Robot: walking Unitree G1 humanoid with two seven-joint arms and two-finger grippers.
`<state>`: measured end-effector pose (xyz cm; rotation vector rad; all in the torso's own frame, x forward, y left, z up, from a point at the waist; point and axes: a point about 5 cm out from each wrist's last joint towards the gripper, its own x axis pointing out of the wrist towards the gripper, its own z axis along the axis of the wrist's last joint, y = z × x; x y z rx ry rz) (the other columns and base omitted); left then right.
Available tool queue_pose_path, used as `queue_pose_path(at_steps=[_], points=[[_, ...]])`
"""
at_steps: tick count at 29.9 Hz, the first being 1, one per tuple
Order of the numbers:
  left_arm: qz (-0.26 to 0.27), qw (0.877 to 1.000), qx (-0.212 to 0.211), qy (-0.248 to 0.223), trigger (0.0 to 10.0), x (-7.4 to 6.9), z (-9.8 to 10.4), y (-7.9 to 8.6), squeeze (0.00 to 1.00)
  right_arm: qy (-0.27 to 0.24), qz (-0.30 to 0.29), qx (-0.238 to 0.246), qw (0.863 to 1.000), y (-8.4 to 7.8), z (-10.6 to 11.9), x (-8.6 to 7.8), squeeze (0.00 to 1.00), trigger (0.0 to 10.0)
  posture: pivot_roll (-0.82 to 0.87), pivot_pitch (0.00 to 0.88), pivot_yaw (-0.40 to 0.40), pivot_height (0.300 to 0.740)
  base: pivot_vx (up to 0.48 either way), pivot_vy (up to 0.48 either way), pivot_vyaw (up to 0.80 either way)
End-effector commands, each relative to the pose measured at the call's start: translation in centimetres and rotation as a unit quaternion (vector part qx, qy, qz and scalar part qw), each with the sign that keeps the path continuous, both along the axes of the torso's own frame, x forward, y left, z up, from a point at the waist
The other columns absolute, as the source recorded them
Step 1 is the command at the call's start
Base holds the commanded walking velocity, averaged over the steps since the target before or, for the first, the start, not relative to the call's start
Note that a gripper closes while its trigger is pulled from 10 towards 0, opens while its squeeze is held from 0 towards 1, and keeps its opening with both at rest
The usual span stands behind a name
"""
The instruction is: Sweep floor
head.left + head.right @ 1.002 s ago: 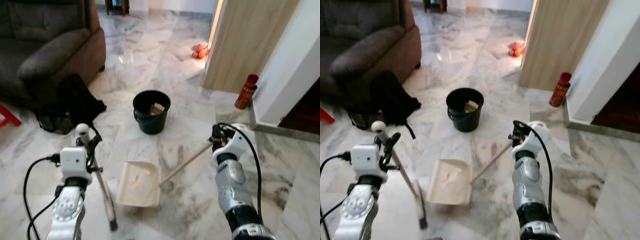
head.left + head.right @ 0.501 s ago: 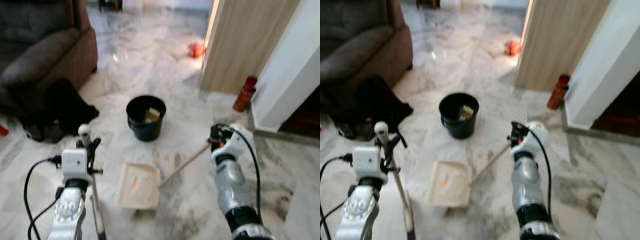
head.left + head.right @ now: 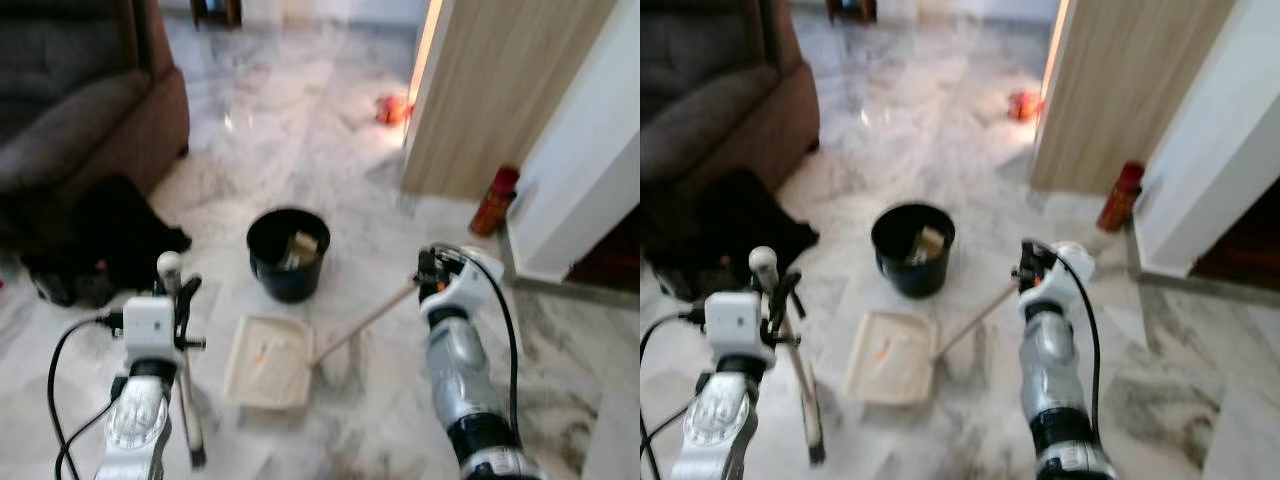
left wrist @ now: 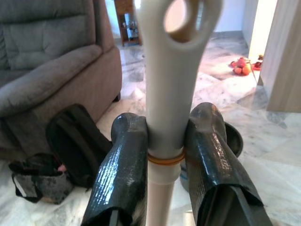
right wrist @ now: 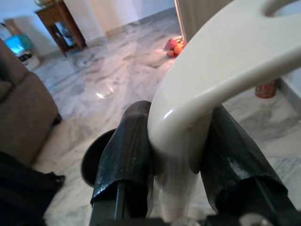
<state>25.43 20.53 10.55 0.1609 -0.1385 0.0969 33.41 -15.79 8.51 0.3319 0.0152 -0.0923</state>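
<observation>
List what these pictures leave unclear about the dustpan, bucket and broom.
- Dustpan contents: orange speck, blurred in the eye views.
- Bucket contents: pale scrap inside, too small to identify.
- Broom head: blurred near the lower edge of the left eye view.

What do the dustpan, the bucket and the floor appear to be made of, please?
Dustpan: probably cream plastic, going by its glossy moulded handle. Bucket: likely black plastic, smooth and matte; blur leaves it uncertain. Floor: seemingly polished marble or marble-look tile, grey-veined white, reflecting light.

Head stereo pair looks down over marble floor (image 3: pixel 330 130); wrist cameras sight closely along their fingers.
</observation>
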Motion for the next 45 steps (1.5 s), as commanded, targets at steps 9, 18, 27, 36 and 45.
queue_pose_path(at_steps=[9, 18, 27, 36, 45], points=[[-0.014, 1.0, 0.007, -0.015, 10.0, 0.1, 0.5, -0.5, 0.0, -0.039, 0.013, 0.002, 0.999, 1.0, 1.7, 0.6, 0.0, 10.0, 0.17, 0.102, -0.018, 0.74, 0.0, 0.0, 0.0], [-0.012, 1.0, 0.009, -0.016, 10.0, 0.0, 0.6, -0.2, 0.0, -0.092, 0.03, -0.017, 0.995, 1.4, 3.9, 0.5, 0.0, 10.0, 0.17, 0.093, -0.018, 0.74, 0.0, 0.0, 0.0], [-0.013, 1.0, 0.011, -0.018, 10.0, 0.3, 0.7, -0.3, 0.0, -0.153, 0.037, -0.026, 0.987, 1.6, 7.3, 0.6, 0.0, 10.0, 0.17, 0.087, -0.014, 0.74, 0.0, 0.0, 0.0], [-0.012, 1.0, 0.011, -0.02, 10.0, 0.3, 0.8, -0.3, 0.0, -0.208, 0.035, -0.004, 0.977, 1.6, 11.2, 0.4, 0.0, 10.0, 0.17, 0.085, -0.014, 0.74, 0.0, 0.0, 0.0], [-0.014, 1.0, 0.011, -0.022, 10.0, 0.3, 0.9, -0.4, 0.0, -0.24, 0.026, -0.002, 0.971, 0.8, 13.9, 0.0, 0.0, 10.0, 0.17, 0.085, -0.012, 0.74, 0.0, 0.0, 0.0]])
